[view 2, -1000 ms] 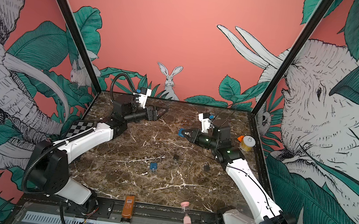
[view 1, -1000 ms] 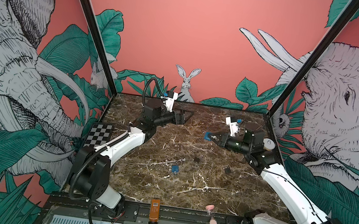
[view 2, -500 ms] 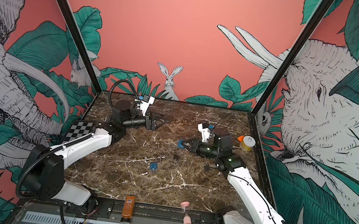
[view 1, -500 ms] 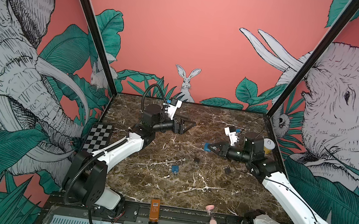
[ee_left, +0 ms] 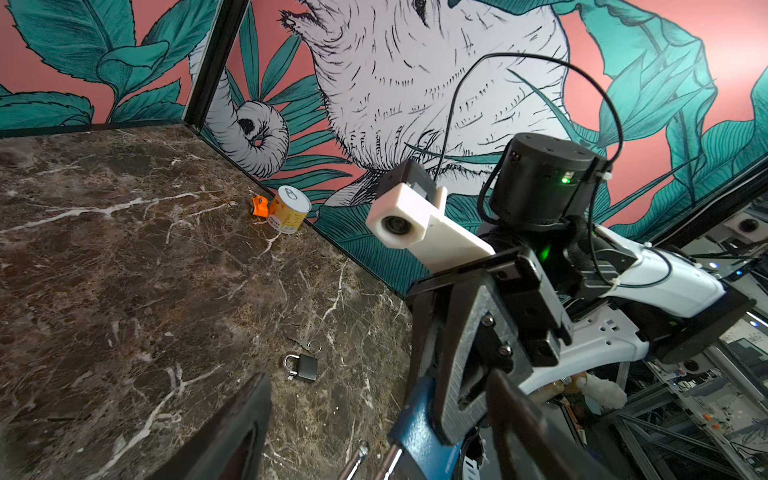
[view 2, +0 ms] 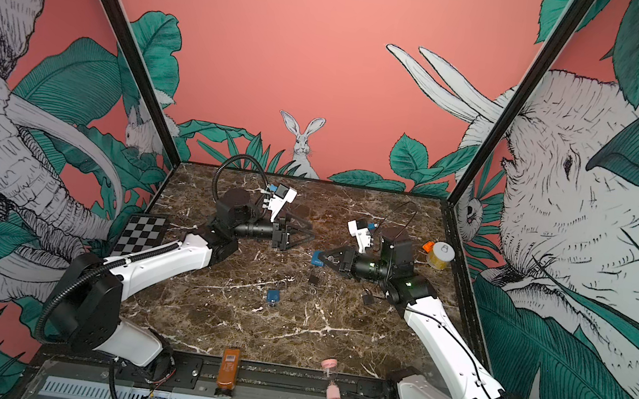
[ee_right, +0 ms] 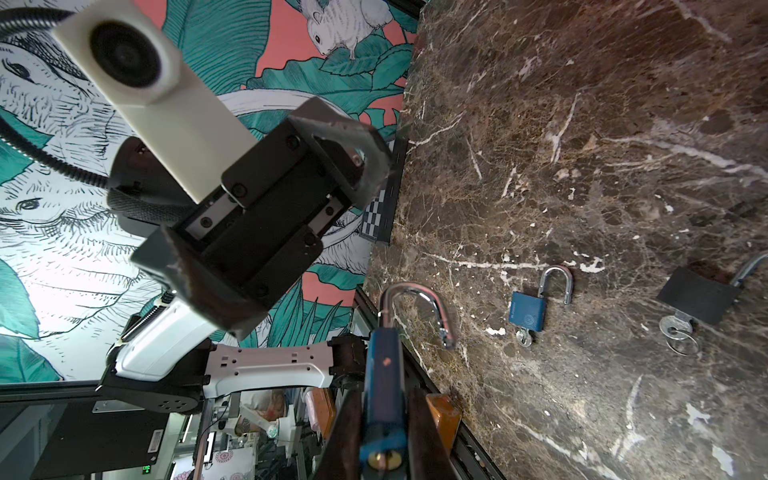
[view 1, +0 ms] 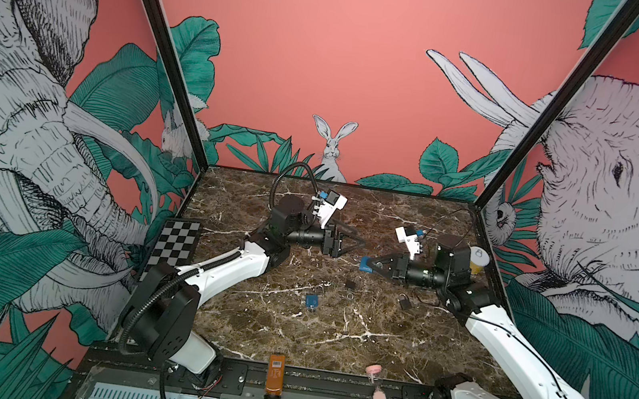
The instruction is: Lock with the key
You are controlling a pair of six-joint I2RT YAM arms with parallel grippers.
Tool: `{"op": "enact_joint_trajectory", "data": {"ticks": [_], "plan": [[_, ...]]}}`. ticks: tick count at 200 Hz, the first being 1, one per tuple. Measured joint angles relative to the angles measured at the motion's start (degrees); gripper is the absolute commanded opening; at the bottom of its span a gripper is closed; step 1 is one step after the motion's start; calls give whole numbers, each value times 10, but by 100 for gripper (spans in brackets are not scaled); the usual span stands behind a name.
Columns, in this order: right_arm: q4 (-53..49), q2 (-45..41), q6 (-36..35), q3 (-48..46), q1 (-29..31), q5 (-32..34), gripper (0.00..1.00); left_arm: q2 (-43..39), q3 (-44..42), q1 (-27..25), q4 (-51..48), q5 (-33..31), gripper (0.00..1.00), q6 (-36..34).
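Note:
My right gripper [ee_right: 384, 415] is shut on a blue padlock [ee_right: 384, 374] and holds it above the marble table [view 1: 333, 336]. The padlock's silver shackle [ee_right: 415, 299] is swung open, and its brass keyway faces the right wrist camera with no key in it. In both top views the held padlock [view 1: 367, 265] [view 2: 317, 258] points at my left gripper [view 1: 354, 243] [view 2: 306, 236]. That gripper is open, close to the padlock and holding nothing. A smaller blue padlock [ee_right: 528, 311] lies on the table with a key [ee_right: 524, 336] in it.
A black padlock [ee_right: 696, 297] with a key on a ring [ee_right: 675, 326] lies near the small blue one. Another black padlock [ee_left: 305, 368] lies by loose keys [ee_left: 309, 344]. A yellow can [view 1: 478, 260] stands at the right wall, a checkerboard [view 1: 176, 240] at the left. An orange bottle [view 1: 274, 377] and a pink hourglass [view 1: 379, 388] are on the front rail.
My left gripper swung from the back toward the middle and its jaws narrowed a little. My right gripper carried the blue padlock a little toward the front.

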State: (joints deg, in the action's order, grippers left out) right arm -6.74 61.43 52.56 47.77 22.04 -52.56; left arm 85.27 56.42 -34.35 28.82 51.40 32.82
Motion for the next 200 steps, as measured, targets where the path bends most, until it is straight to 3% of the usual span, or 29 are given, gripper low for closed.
{"op": "enact_joint_trajectory", "data": {"ticks": [103,200], "plan": [[40,0,35,0,-6,-4,0,10,-5,-10,33,30,64,53],[65,6,50,1,-21,-11,0,10,-16,-12,38,37,41,62]]}}
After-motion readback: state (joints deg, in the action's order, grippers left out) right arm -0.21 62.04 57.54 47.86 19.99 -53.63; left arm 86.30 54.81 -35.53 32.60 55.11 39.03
